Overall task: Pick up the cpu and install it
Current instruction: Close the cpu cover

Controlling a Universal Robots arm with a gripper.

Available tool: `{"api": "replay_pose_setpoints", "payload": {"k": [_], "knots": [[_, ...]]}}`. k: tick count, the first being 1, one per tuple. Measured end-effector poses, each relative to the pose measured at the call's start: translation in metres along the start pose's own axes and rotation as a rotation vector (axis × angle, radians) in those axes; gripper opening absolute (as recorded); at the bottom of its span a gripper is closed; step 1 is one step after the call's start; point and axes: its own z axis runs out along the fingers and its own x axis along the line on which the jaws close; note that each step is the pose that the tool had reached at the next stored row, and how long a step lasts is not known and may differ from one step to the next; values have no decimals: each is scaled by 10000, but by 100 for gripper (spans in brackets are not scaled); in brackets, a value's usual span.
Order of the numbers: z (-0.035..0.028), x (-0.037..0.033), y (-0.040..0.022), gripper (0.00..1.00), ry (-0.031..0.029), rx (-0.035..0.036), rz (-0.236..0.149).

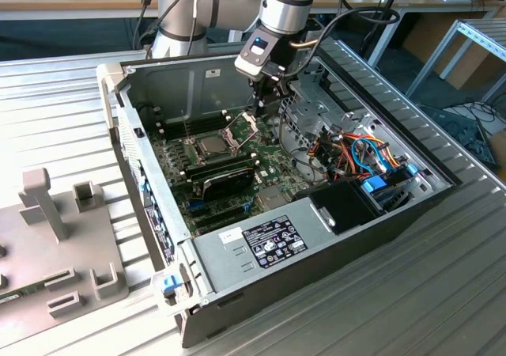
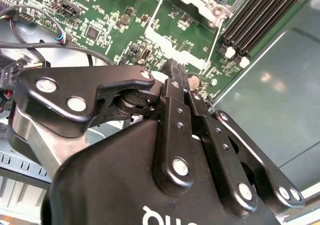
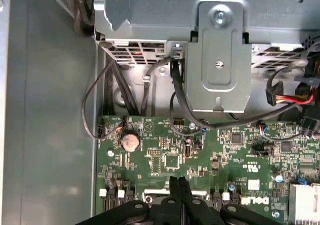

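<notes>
The gripper point(image 1: 264, 107) was seen inside the open computer case point(image 1: 170, 95), over the green motherboard point(image 1: 273, 162). In both wrist views its 2 fingers point(image 3: 175, 185) were pressed together, and nothing could be made out between them. The cpu point(image 1: 209, 144) was seen in the exterior view as a dull silver square lying in its socket on the motherboard. It was placed to the exterior view's left of the gripper and apart from it. The hinged socket frame point(image 1: 243, 122) was stood open between the cpu and the gripper. In the second wrist view the fingertips point(image 2: 173, 67) were held close over the board, though contact could not be told, and long black memory slots point(image 2: 262, 10) were seen nearby. In the first wrist view 1 round coin battery point(image 3: 130, 141) and a grey metal bracket point(image 3: 220, 60) were shown beyond the fingers.
</notes>
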Motion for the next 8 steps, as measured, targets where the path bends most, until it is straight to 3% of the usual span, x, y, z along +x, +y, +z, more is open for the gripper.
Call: {"api": "replay_pose_setpoints", "payload": {"k": [8], "knots": [[3, -1, 20, 11, -1, 0, 0]]}}
